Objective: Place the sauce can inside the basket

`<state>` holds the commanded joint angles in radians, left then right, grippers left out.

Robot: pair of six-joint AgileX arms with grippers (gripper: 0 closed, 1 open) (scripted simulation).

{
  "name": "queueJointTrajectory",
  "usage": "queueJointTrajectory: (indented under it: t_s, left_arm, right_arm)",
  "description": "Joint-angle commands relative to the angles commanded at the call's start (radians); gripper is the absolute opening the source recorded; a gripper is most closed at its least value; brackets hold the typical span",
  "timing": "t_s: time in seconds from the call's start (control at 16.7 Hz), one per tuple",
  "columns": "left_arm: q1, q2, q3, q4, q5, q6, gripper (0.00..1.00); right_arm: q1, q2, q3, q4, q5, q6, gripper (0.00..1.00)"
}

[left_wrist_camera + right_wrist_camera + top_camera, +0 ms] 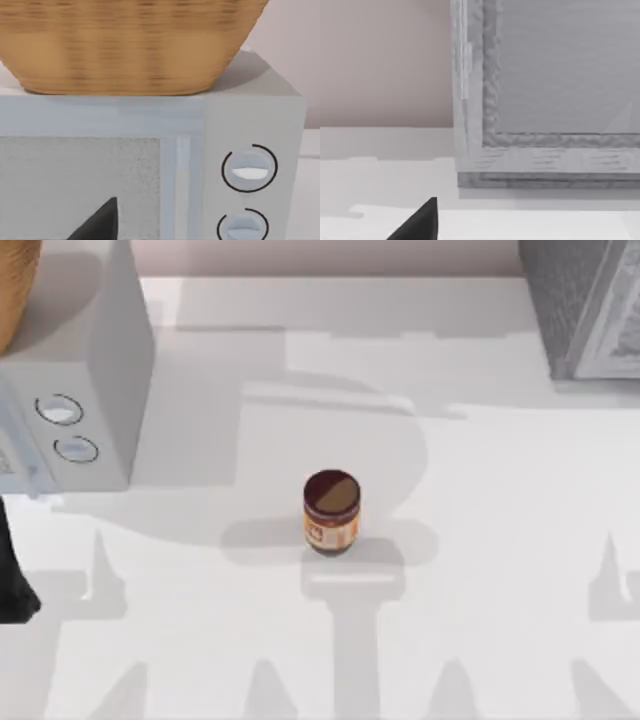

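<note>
One sauce can (331, 512) stands upright mid-desk (480, 540), untouched; basket (125, 45) sits atop microwave (250, 125) at left. Rigid, prob. light, smooth label may slip: grip sidewall at mid-height. Both end effectors are empty.

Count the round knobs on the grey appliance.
2. Both sit on the microwave's front panel at the table's left: one knob above, the second knob directly below it.
</note>
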<state>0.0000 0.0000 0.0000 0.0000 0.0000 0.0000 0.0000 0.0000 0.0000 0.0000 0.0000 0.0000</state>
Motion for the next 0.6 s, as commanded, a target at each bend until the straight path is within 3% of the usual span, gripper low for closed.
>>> queueJointTrajectory:
  t_s: [0.3, 0.6]
  left_arm:
    - [-0.006, 0.058, 0.019, 0.04, 0.031, 0.001, 1.0]
    - [-0.032, 0.34, 0.111, 0.235, 0.179, 0.006, 1.0]
  right_arm:
    - [0.0, 0.0, 0.0, 0.0, 0.0, 0.0, 1.0]
    - [0.0, 0.0, 0.0, 0.0, 0.0, 0.0, 1.0]
